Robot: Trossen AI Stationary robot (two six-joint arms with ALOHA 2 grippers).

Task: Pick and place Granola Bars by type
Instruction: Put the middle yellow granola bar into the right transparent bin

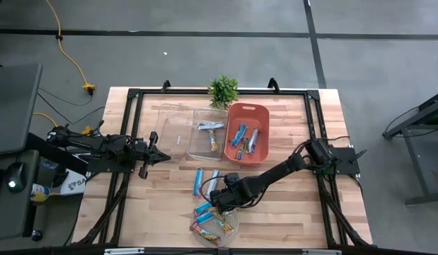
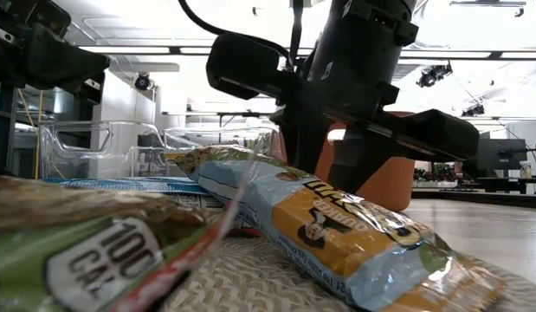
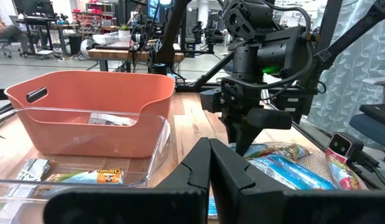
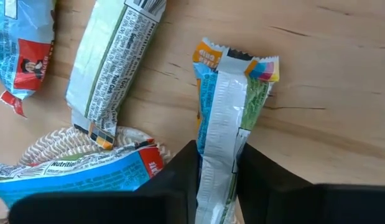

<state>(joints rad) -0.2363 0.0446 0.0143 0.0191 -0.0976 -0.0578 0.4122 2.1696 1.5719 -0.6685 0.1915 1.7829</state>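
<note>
Right gripper (image 4: 217, 180): pinching a blue granola bar (image 4: 226, 124) near the table's front edge, for sorting.
Left gripper (image 1: 158, 156): waiting closed, left side.

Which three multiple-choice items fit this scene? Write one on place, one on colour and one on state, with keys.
1. The right gripper is:
A. over the plant
B. beside the woven mat
C. inside a clear bin

2. The tub holding bars is:
A. orange
B. green
C. black

3. The left gripper is:
A. wide open
B. shut on a bar
C. shut, empty

Key:
1. B, it sits at the mat's edge, gripping a granola bar.
2. A, its rim is orange.
3. C, its fingers meet with nothing between them.
</note>
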